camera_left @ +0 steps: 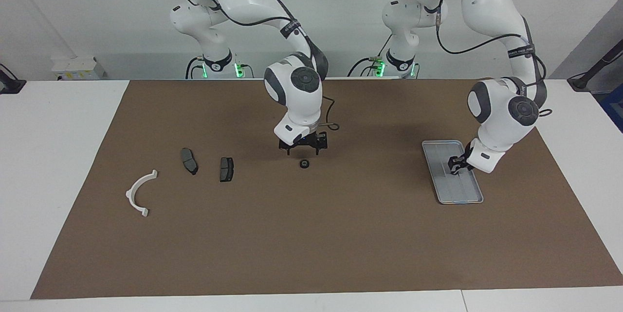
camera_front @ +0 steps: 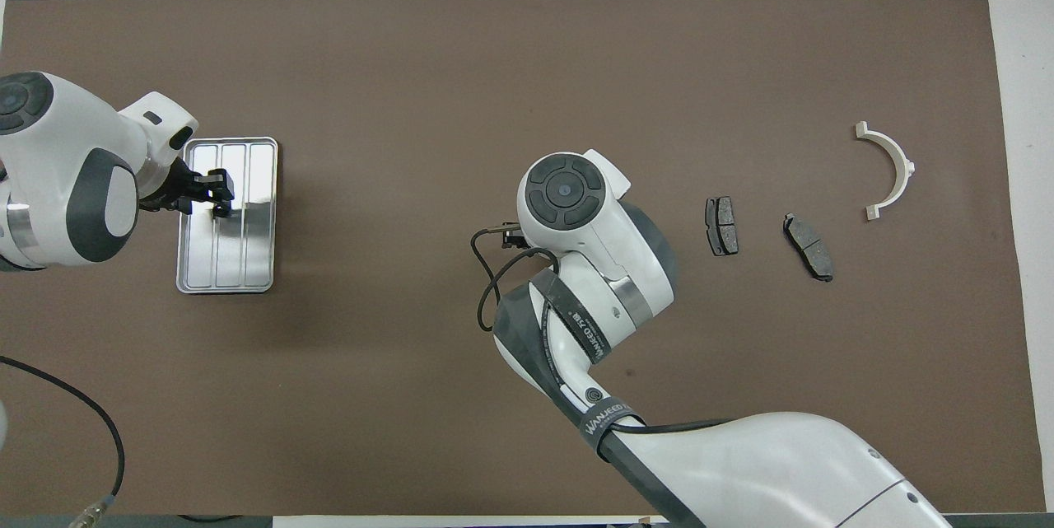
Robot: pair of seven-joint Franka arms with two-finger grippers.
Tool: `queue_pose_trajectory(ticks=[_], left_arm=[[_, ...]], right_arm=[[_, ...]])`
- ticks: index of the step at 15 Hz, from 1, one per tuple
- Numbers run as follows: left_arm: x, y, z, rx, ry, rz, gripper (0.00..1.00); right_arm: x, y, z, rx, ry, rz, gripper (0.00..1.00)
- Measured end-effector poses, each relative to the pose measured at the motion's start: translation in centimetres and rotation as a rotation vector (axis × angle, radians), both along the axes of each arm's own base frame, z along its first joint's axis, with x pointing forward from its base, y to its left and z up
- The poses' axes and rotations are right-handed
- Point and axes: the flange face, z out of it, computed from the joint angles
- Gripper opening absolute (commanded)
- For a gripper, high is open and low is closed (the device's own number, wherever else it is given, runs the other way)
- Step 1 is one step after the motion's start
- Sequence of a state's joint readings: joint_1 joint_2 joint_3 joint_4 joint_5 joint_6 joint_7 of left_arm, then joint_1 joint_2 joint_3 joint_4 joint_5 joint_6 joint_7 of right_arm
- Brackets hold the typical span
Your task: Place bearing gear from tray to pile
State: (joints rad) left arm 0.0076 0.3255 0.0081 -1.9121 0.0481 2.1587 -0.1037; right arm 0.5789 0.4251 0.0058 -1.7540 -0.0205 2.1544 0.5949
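The left gripper [camera_left: 456, 165] is part open over a small bearing gear [camera_front: 220, 211] on the tray [camera_left: 462, 194], while the right gripper [camera_left: 302, 150] hangs open just above a second gear [camera_left: 304, 164] lying on the brown mat [camera_left: 311, 234], beside the pile [camera_left: 194, 171].

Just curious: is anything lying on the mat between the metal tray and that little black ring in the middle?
No. In the facing view the brown mat between the tray and the little black ring is bare.
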Motion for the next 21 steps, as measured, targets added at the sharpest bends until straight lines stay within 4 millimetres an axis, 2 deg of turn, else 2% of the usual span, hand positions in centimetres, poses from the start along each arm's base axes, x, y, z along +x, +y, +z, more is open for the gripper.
queue_pose_trajectory(ticks=[6, 10, 16, 21], left_arm=[[-0.5, 0.1, -0.2, 0.001, -0.004, 0.023, 0.58], [-1.1, 0.3, -1.2, 0.001, -0.024, 0.062, 0.57], [-1.6, 0.1, -1.5, 0.001, -0.028, 0.074, 0.52], [-1.6, 0.1, -1.6, 0.000, -0.037, 0.074, 0.51]], right_arm=[[0.4, 0.3, -1.5, 0.013, -0.018, 0.009, 0.97], [0.8, 0.6, -2.8, 0.026, -0.034, 0.008, 0.97], [0.9, 0.7, -2.9, 0.042, -0.042, 0.001, 0.96], [1.0, 0.8, -3.5, 0.047, -0.046, 0.003, 0.96]])
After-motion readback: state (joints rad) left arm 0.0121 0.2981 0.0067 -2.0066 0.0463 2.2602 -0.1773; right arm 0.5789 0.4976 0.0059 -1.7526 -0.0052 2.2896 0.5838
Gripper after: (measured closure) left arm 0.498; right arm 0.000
